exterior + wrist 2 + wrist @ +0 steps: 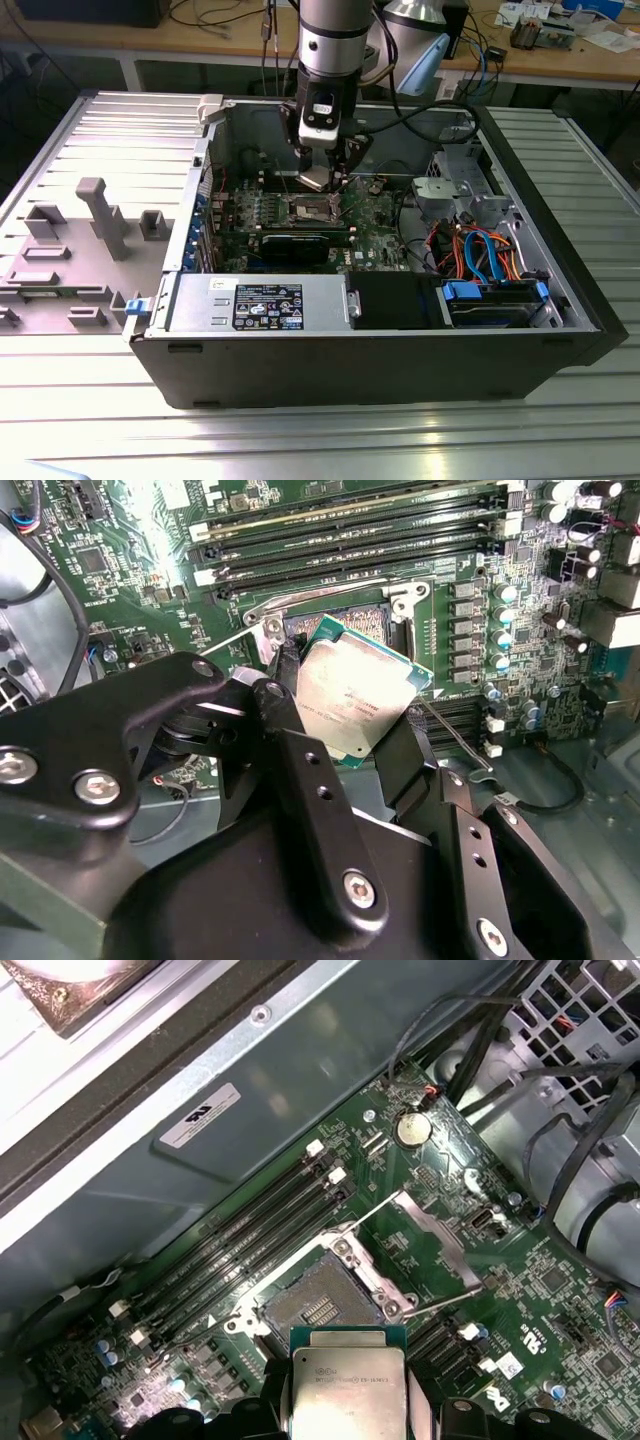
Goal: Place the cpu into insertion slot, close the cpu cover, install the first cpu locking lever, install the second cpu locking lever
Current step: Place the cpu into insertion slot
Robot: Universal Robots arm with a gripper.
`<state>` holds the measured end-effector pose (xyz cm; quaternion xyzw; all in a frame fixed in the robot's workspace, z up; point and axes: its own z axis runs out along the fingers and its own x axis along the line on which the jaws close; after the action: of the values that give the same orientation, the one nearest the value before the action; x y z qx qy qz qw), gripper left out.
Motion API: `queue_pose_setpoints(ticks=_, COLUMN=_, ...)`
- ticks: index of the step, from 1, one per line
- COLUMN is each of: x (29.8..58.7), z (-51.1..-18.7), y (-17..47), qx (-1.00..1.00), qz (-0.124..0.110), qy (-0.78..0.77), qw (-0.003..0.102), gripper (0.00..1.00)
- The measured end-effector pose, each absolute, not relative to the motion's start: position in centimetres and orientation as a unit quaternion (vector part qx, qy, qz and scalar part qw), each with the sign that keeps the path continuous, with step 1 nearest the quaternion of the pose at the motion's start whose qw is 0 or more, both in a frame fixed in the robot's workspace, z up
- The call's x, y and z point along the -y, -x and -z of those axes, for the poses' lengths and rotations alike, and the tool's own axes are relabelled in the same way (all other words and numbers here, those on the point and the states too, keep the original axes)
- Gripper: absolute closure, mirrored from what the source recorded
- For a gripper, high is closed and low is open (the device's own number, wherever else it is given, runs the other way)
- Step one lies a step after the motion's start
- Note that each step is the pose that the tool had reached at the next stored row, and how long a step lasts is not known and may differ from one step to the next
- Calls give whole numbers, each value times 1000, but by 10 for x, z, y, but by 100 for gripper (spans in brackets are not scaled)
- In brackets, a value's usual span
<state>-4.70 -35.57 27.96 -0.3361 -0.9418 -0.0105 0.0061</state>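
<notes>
silver-grey cpu (pixel 358 702) with printed top is gripped in the claw (pixel 345 728) near the insertion slot (pixel 315 1305).

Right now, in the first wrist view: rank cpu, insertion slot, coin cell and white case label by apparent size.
1. cpu and insertion slot: they look alike; the cpu is nearer the camera and partly out of frame, so unranked.
2. white label.
3. coin cell.
</notes>
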Motion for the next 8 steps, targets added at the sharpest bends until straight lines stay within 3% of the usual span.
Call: queue_pose_setpoints(ticks=8, x=356, z=-280, y=47, qx=938, qz=11, qy=347, qw=6, gripper=45)
